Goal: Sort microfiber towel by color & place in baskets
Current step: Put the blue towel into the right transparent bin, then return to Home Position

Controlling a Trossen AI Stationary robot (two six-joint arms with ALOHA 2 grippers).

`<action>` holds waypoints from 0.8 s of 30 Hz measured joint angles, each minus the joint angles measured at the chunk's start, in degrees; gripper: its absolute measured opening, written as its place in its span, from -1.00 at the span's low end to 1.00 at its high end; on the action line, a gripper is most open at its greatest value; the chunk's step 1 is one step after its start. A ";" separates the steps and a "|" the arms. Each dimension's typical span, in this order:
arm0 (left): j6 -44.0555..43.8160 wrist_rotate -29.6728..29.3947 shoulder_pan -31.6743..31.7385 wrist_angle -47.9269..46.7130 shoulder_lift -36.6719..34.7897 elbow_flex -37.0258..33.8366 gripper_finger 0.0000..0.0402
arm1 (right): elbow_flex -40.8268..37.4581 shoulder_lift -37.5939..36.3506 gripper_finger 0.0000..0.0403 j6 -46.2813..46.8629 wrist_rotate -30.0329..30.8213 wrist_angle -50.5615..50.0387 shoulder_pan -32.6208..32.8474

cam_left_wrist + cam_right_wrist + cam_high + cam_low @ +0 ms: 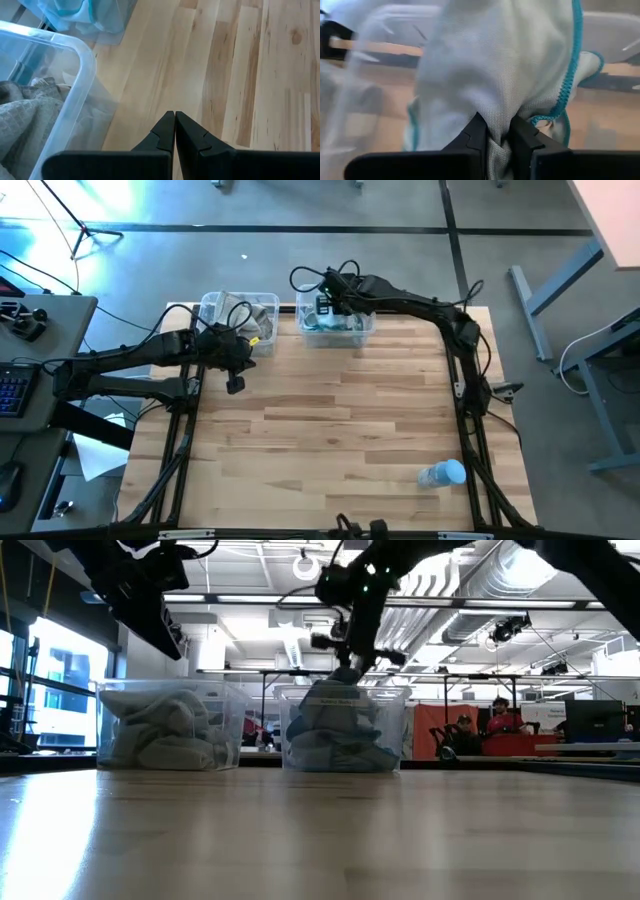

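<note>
a small bluish bottle (442, 474) lies on its side near the front right corner of the wooden table (330, 430), well apart from everything else. the wide middle of the tabletop between it and the tubs holds nothing that blocks either arm. in the low view, people sit at desks in the room far behind the table.

two clear plastic baskets stand side by side at the table's far edge, close together but with a narrow gap between them. the left basket (263, 302) holds a heap of grey-beige towels (165, 735), which reach up to about its rim. the right basket (364, 332) holds pale blue towels (335, 735), piled roughly as high.

the right arm reaches from the table's right side across to the right basket, and the right gripper (345, 668) hangs just above the tub's opening. its fingers (476, 132) are pinched on a pale blue towel with teal stitching (495, 65), whose cloth bunches between them and drapes down over the basket.

the left arm stretches in from the left side, and the left gripper (175, 120) sits above the bare wood just beside the front corner of the left basket. its fingers are pressed together with nothing between them.
</note>
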 joint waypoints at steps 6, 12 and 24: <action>-1.39 0.01 -0.02 -0.02 0.00 0.00 -1.00 | -0.07 3.04 -0.64 -3.39 -5.40 0.86 -1.14; -1.53 0.00 -0.02 0.06 0.00 0.00 -1.00 | -0.07 1.58 -0.26 -4.67 -5.74 3.17 -1.11; 0.44 0.00 -0.02 0.37 0.00 0.00 -1.00 | 0.07 -7.82 0.19 -7.85 -4.84 1.35 0.63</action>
